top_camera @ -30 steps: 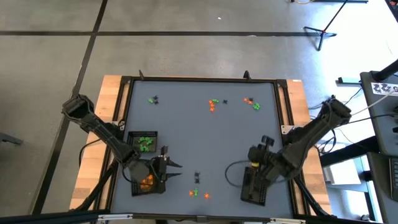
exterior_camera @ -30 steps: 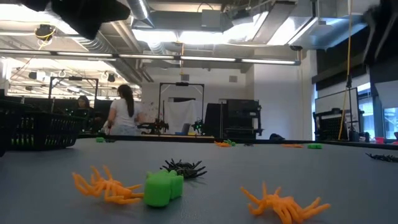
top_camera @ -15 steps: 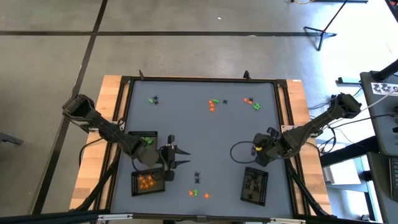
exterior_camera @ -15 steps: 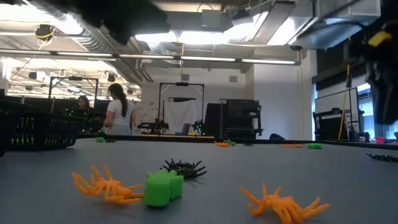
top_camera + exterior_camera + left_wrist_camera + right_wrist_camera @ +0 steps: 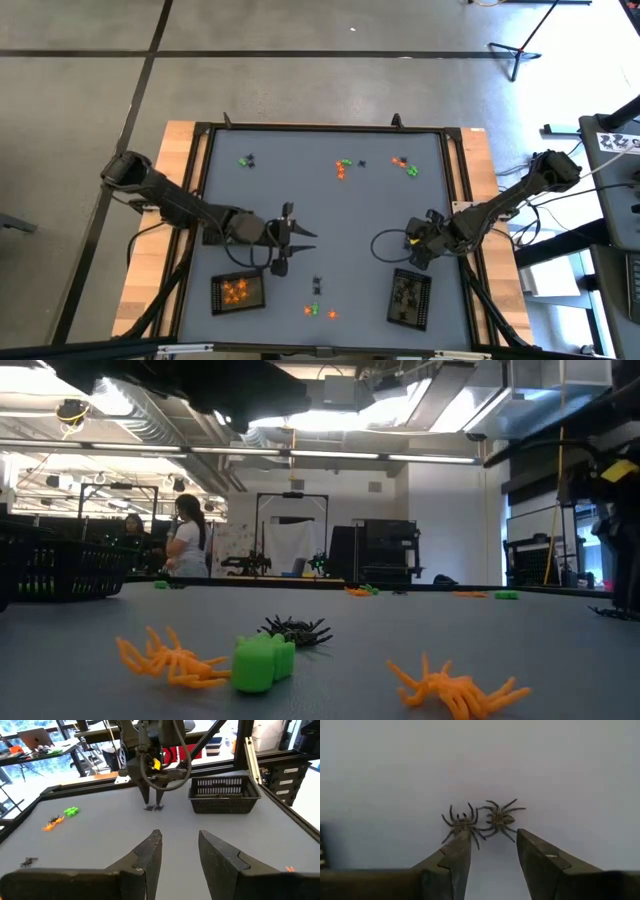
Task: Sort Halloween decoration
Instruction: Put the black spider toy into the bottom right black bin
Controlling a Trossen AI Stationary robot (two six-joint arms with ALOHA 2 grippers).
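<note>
Right wrist view: right gripper [image 5: 492,851] parted, empty, over two black spiders [image 5: 479,822] on the grey table [image 5: 560,775]; one fingertip overlaps a spider.
Hidden: green tray under the left forearm, high view.
Left gripper [image 5: 288,240]: mid-table, fingers apart, nothing between.
Decorations: orange and green trinkets [image 5: 318,311] near front edge.

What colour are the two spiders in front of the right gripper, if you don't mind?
Black spiders; right wrist view shows them best.
</note>
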